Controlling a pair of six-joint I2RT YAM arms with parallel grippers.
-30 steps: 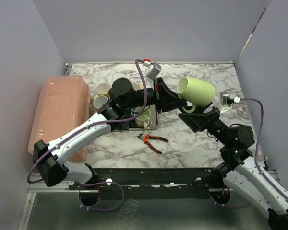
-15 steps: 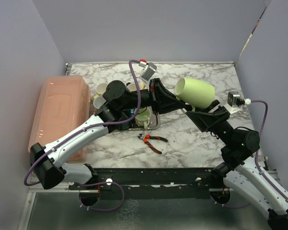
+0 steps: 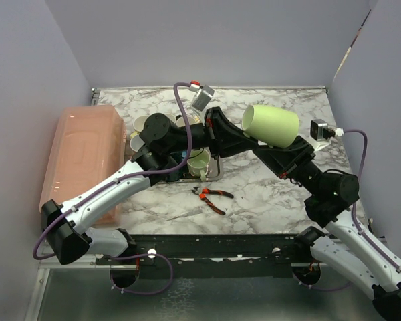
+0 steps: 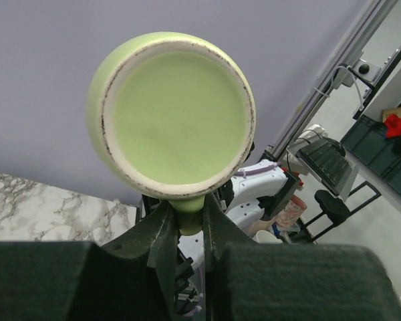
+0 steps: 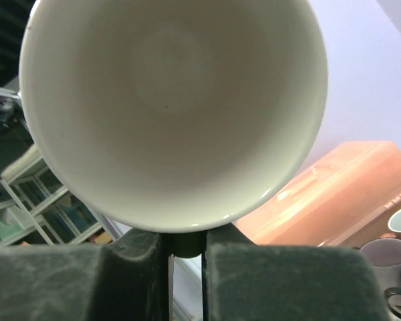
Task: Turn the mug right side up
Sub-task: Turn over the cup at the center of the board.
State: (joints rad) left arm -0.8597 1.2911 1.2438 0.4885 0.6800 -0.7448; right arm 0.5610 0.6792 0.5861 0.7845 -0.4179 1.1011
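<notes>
A light green mug [image 3: 271,125] hangs on its side in the air above the marble table [image 3: 274,194], base to the left and mouth to the right. My left gripper [image 3: 244,138] is shut on its handle from the left. The left wrist view shows the mug's base [image 4: 177,117], with the handle pinched in the left gripper [image 4: 185,210]. My right gripper [image 3: 273,148] comes from the right and is shut on the same handle. The right wrist view looks into the white inside of the mug [image 5: 167,100], with the handle between the right gripper's [image 5: 186,241] fingers.
A pink lidded bin [image 3: 80,157] stands at the left, with several mugs [image 3: 142,127] beside it. A metal tray [image 3: 214,175] under the left arm holds a pale mug [image 3: 200,162]. Orange-handled pliers [image 3: 214,195] lie near the front.
My right gripper has moved up under the mug and shut on its handle. The left arm has shifted the mug slightly to the left.
</notes>
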